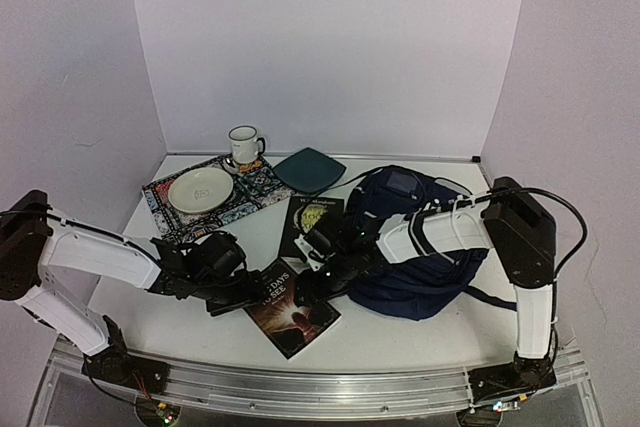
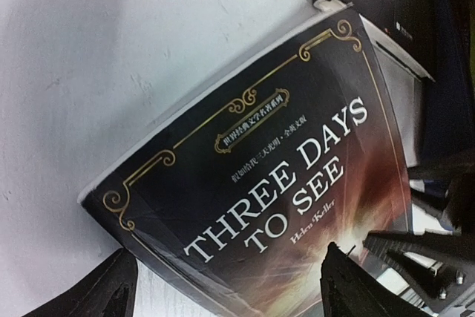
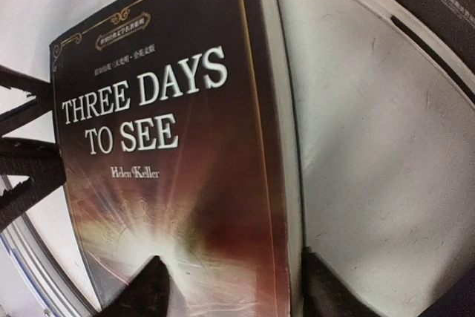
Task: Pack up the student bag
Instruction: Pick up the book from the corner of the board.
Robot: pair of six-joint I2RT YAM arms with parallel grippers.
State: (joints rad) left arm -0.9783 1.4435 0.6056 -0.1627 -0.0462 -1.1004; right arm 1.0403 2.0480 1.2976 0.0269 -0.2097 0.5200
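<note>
Packing barely started, by my read: I see nothing inside the bag yet and both books are out on the table [image 1: 400, 342].

Back-left corner: placemat [image 1: 258, 183] with a cream plate [image 1: 200, 189], nothing on it. A mug [image 1: 243, 145] is at the mat's back edge, inside not visible. A teal plate [image 1: 310, 169] sits just right of that.

Near edge, centre: "Three Days to See" book [image 1: 290, 312] lies flat. My left gripper [image 2: 226, 291] is over its left end, jaws wide apart, holding nothing. My right gripper [image 3: 237, 287] straddles its right edge, jaws apart, no grip yet. The second book [image 1: 312, 222] lies just behind.

Right side: the student bag [image 1: 430, 282] is slumped under my right arm. I can't tell whether it's unzipped or what's in it.

Left: both books in.
</note>
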